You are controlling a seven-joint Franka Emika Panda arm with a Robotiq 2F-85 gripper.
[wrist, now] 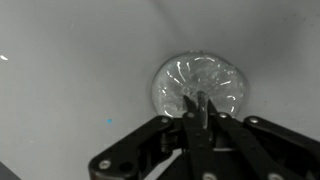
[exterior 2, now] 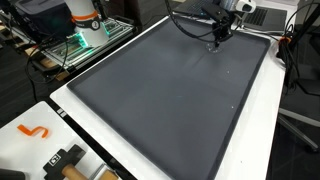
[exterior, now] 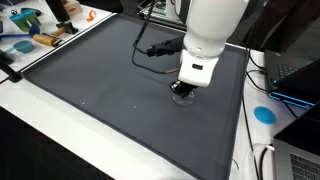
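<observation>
1. Your arm (exterior: 215, 30) has a smooth, rounded white shell.
2. Its wrist block (exterior: 197, 70) is white, with a small dark marking on its face.
3. A black cable (exterior: 152, 50) loops out beside it.
4. Your end effector (wrist: 200, 112) is black, with jointed linkage bars and pale round screws (wrist: 103, 163).

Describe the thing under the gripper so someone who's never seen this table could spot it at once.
Find the big dark grey mat covering the white table. Near one edge, under the white arm's gripper, lies a small round piece of clear plastic. Unlike the black cable beside it, it is see-through and glints with fine ridges.
</observation>
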